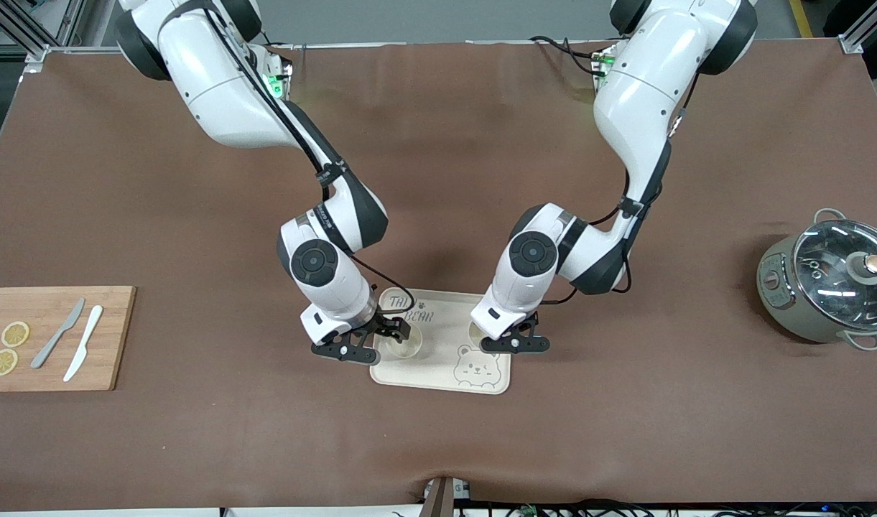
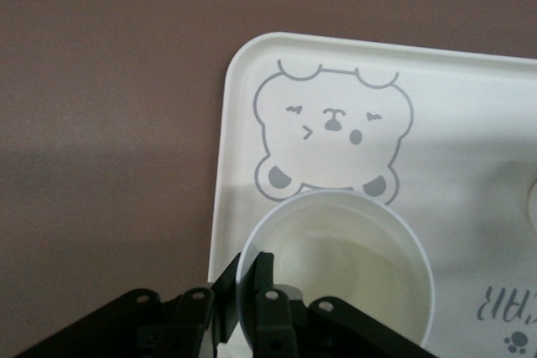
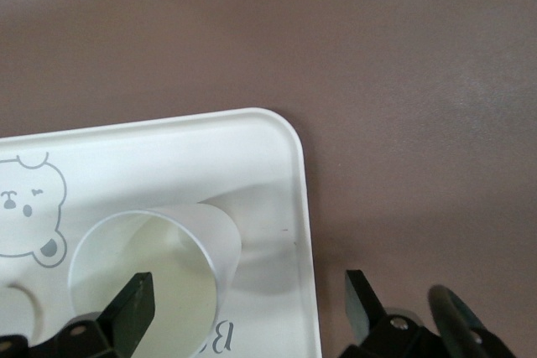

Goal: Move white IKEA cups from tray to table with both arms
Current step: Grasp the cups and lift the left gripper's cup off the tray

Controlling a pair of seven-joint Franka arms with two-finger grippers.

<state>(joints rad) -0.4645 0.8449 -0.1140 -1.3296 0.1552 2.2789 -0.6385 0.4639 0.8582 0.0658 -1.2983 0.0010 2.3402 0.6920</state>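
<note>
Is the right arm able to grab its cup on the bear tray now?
Probably yes. The right gripper is open above its cup on the bear tray, and nothing blocks it.

Table cover (image 1: pixel 438 445): matt brown, cloth-like, faintly creased. Bear tray (image 2: pixel 470 123): smooth cream plastic, satin sheen. Cups (image 2: pixel 336 274) (image 3: pixel 151 282): smooth, thin-walled, cream-white, semi-matt. Cutting board (image 1: pixel 57 337): pale wood, visible grain. Pot (image 1: pixel 826 287): dull grey-green body, glossy glass lid. Arms' shells (image 1: pixel 223 93): glossy white plastic.
</note>
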